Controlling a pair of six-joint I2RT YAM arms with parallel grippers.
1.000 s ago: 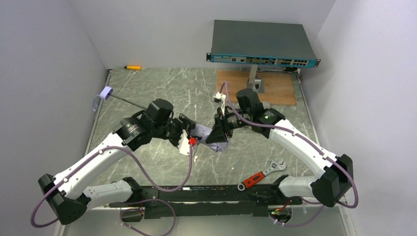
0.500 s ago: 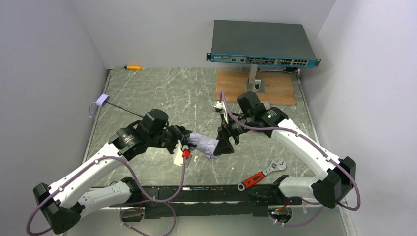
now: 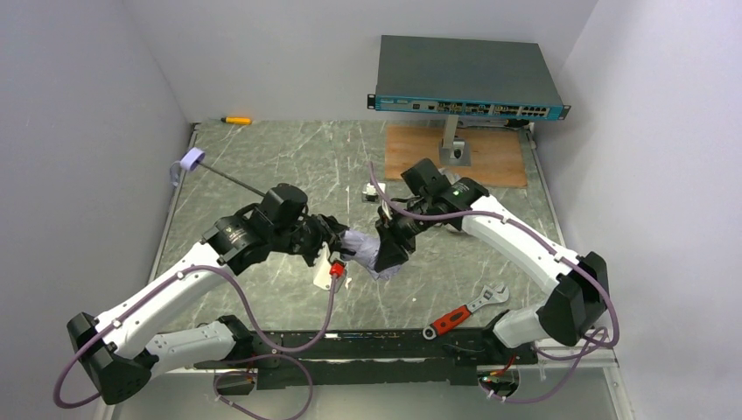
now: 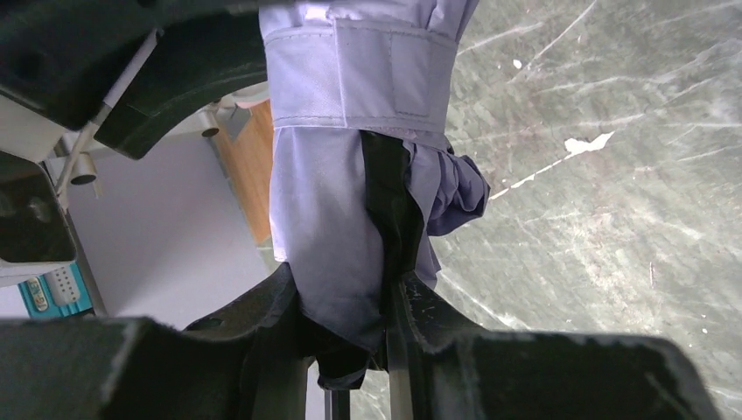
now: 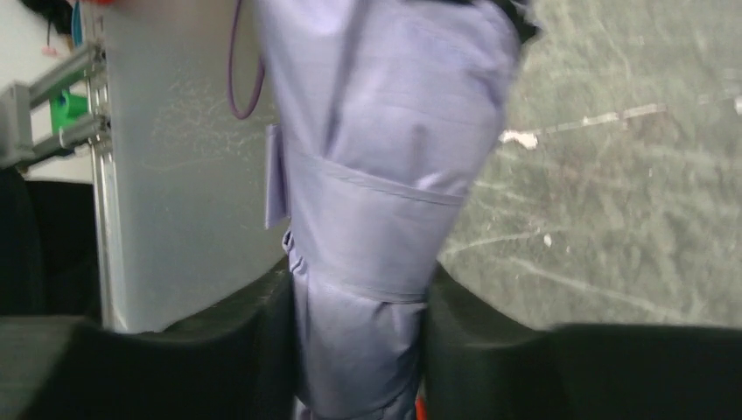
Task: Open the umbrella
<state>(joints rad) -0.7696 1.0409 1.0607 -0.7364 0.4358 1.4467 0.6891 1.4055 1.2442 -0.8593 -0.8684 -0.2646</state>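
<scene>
The umbrella [image 3: 366,248] is folded, a pale lavender bundle with black lining, held above the table between both arms. Its thin black shaft [image 3: 229,180] runs back left to the small pale handle [image 3: 190,160]. My left gripper [image 3: 337,243] is shut on the left end of the bundle; the left wrist view shows the fabric [image 4: 337,227] and strap pinched between the fingers. My right gripper [image 3: 389,249] is shut on the other end; the right wrist view shows the wrapped fabric [image 5: 367,262] filling the gap between the fingers.
A dark teal flat box [image 3: 468,76] stands on a post over a wooden board [image 3: 490,157] at the back right. A red-handled wrench [image 3: 464,311] lies front right. A small yellow tool [image 3: 234,120] lies at the back left. Walls close both sides.
The right gripper kept hold of the umbrella and the left one closed on it. The right arm swung left and its gripper shifted slightly toward the front. The handle end rose back toward the far left.
</scene>
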